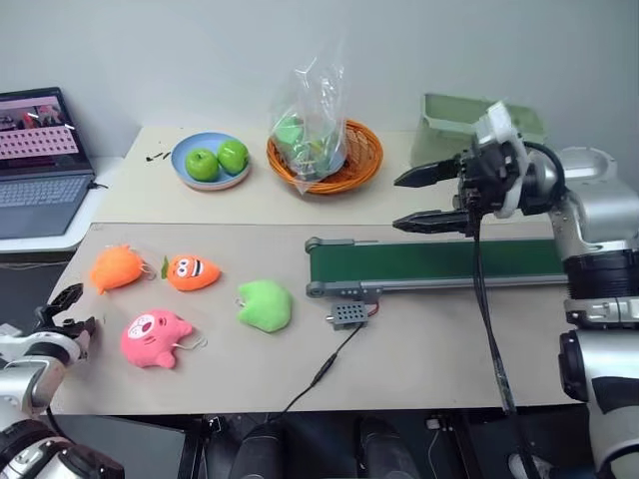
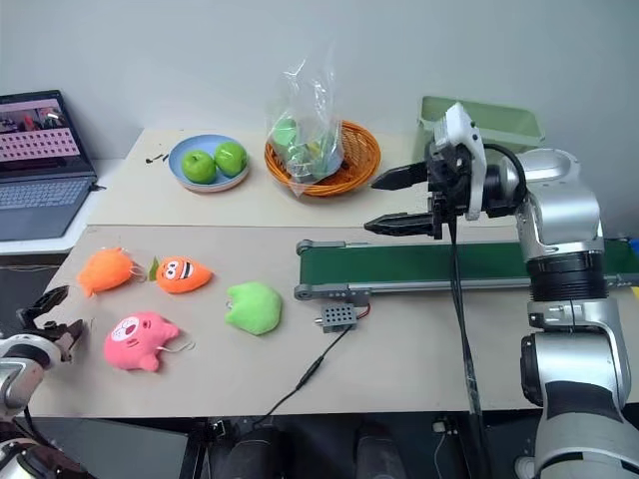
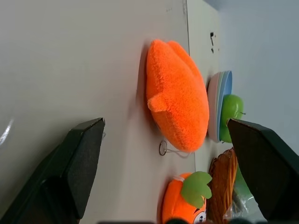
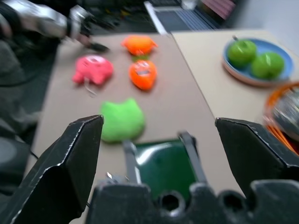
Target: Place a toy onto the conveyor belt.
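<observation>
The left hand [image 3: 163,172], fingers spread wide, faces the orange toy [image 3: 177,95] lying on the table [image 3: 70,60].

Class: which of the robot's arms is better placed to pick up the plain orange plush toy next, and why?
The left. The left gripper is open at the table edge near the toy, its fingers framing it in the wrist view. The right gripper, also open, hovers above the conveyor belt, far from the toy.

Laptop [image 1: 40,160], apples plate [image 1: 211,162], basket [image 1: 325,155]
</observation>
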